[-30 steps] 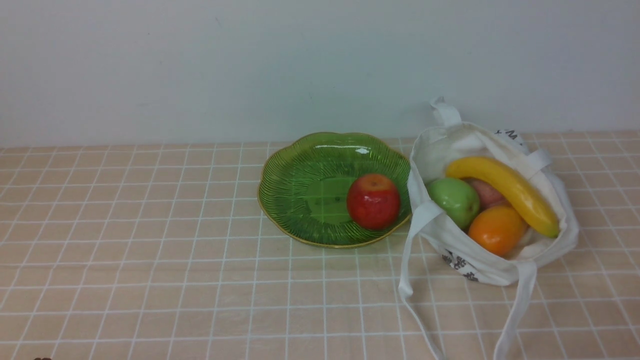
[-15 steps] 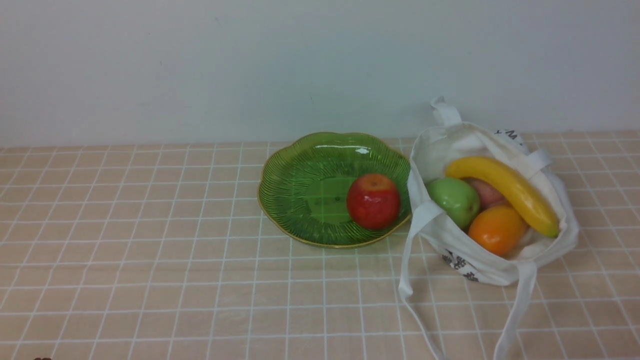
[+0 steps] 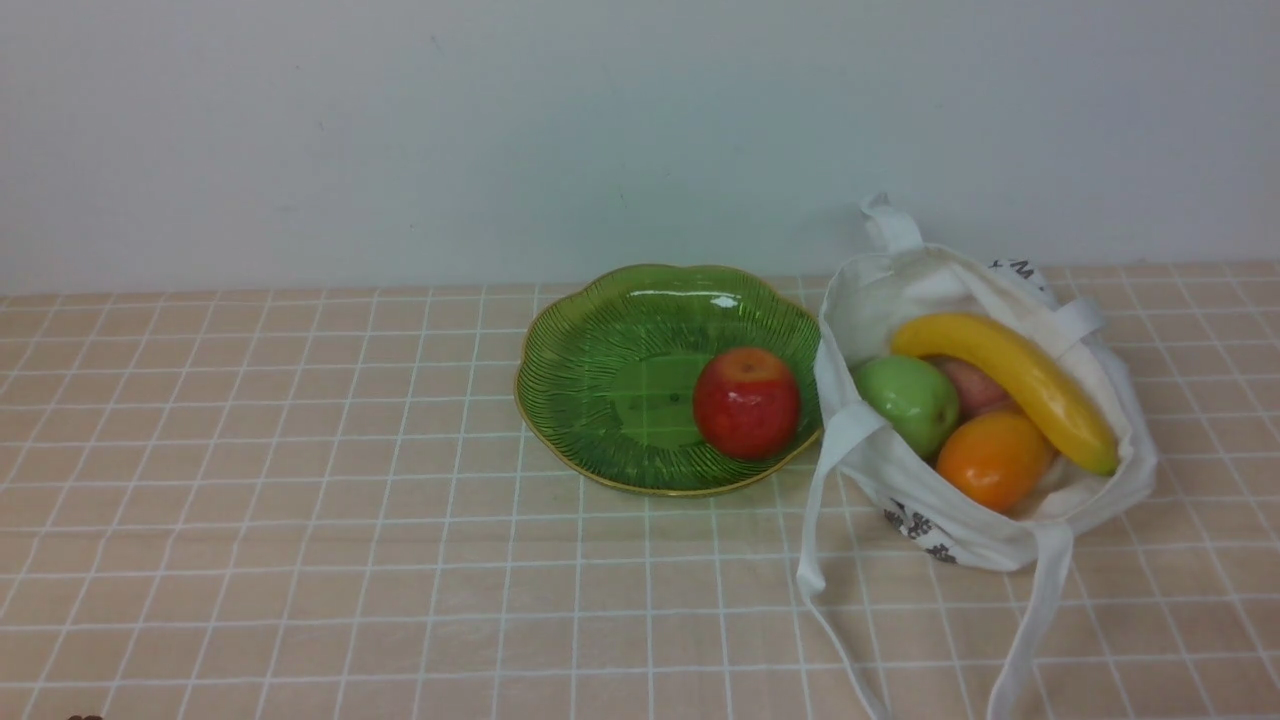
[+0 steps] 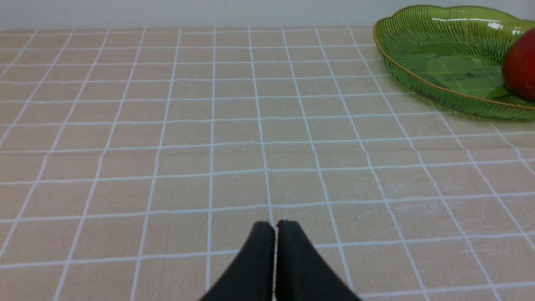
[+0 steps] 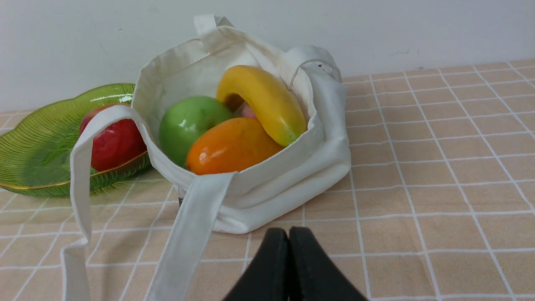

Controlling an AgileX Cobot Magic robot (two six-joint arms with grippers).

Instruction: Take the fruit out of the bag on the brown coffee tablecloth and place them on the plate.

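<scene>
You have red apple (image 3: pixel 747 403) on plate (image 3: pixel 590 340). Bag (image 3: pixel 950 530), at plate's 3 o'clock, holds banana (image 3: pixel 1010 380), green apple (image 3: pixel 908 400), orange (image 3: pixel 992 460), pinkish fruit (image 3: pixel 972 385). Left gripper (image 4: pixel 275 228), right gripper (image 5: pixel 287 234): jaws closed, empty.

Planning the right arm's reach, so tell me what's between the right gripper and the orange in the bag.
In the right wrist view, between the right gripper and the orange lie bare tablecloth, then the bag wall and a strap.

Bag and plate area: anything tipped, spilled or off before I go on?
Nothing stands out. The bag sits open beside the plate, holding the banana, green apple, orange and a pinkish fruit. The red apple rests on the plate. Nothing has spilled onto the tablecloth.
</scene>
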